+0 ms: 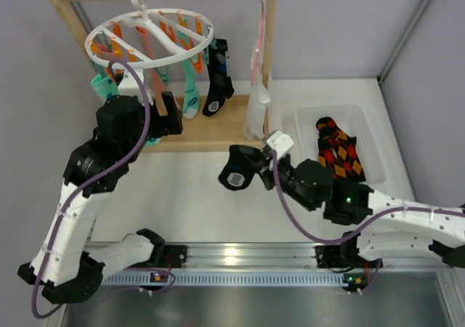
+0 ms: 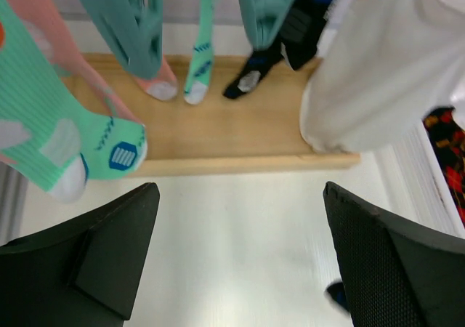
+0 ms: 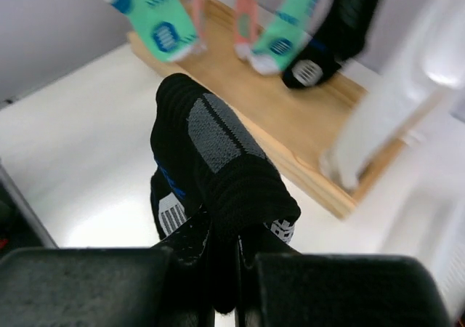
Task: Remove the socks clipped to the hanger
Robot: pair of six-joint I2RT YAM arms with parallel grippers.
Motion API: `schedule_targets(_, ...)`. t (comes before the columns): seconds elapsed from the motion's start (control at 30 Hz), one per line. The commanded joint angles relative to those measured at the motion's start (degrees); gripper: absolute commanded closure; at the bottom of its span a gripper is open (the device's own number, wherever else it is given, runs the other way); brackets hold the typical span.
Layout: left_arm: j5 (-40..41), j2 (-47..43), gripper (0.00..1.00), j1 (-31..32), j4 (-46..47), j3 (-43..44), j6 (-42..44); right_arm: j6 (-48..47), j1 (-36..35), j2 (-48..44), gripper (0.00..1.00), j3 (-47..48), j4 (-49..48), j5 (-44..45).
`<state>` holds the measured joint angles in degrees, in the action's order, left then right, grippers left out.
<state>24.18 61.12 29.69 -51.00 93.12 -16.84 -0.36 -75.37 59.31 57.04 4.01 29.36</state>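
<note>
Above the worktop, carry black sock pinched in closed right claw across to white tray, release low; hold wide-open, empty left claw clear.

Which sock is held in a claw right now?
The black sock with the grey patch, pinched in the right claw. The other socks hang clipped on the hanger, and a red-and-orange diamond-patterned one lies in the white tray.
</note>
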Motion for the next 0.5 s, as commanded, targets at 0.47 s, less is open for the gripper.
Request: schedule_targets(0.47, 1.4, -32.3, 0.02, 0.1, 4.1, -29.9, -3.6, 11.7, 53.8, -1.7, 1.0, 4.0, 24.5, -5.0)
